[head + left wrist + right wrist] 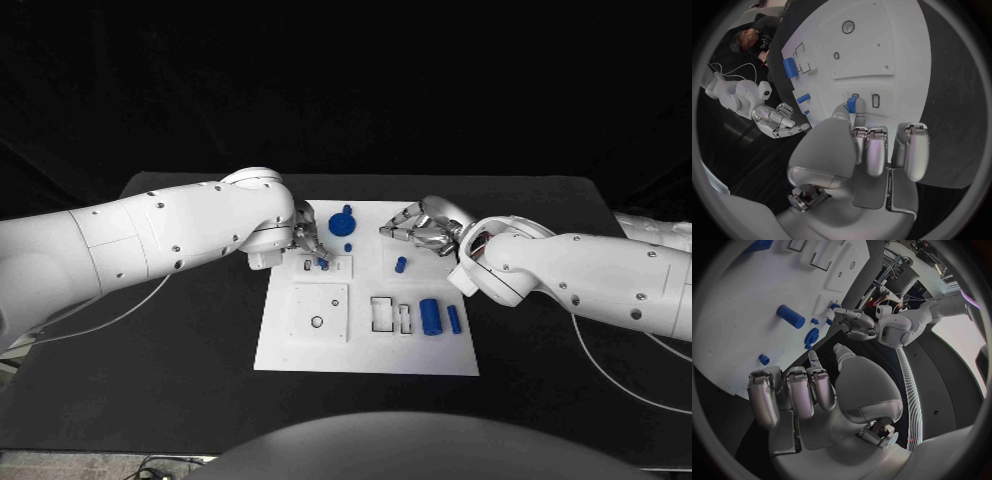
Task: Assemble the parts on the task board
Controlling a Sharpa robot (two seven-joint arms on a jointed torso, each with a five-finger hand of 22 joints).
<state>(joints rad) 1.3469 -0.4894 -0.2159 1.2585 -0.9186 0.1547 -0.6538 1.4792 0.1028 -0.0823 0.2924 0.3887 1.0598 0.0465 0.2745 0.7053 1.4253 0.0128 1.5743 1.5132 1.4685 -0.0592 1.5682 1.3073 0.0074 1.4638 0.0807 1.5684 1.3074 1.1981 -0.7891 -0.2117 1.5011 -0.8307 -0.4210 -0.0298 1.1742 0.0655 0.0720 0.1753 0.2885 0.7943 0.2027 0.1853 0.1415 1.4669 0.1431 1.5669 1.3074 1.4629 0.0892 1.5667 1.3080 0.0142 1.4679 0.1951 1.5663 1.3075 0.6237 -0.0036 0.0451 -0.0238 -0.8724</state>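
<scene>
The white task board (289,340) lies mid-table. My left hand (307,243) hovers over the board's far left part and pinches a small blue part (851,104) between thumb and a finger, just above a small rectangular slot (875,100). The same part (323,262) is beside a small blue piece (307,265) on the board. My right hand (421,228) hangs over the board's far right edge, fingers curled in with nothing in them. A round blue knob (342,223) stands between the hands. A blue peg (401,264), a thick blue cylinder (430,316) and a thin blue bar (454,319) lie on the right half.
A raised white square plate (320,312) with a ring hole occupies the board's near left. Two pale rectangular recesses (382,313) sit beside the thick cylinder. Black table (173,380) surrounds the board. Both white forearms reach in over the table's sides.
</scene>
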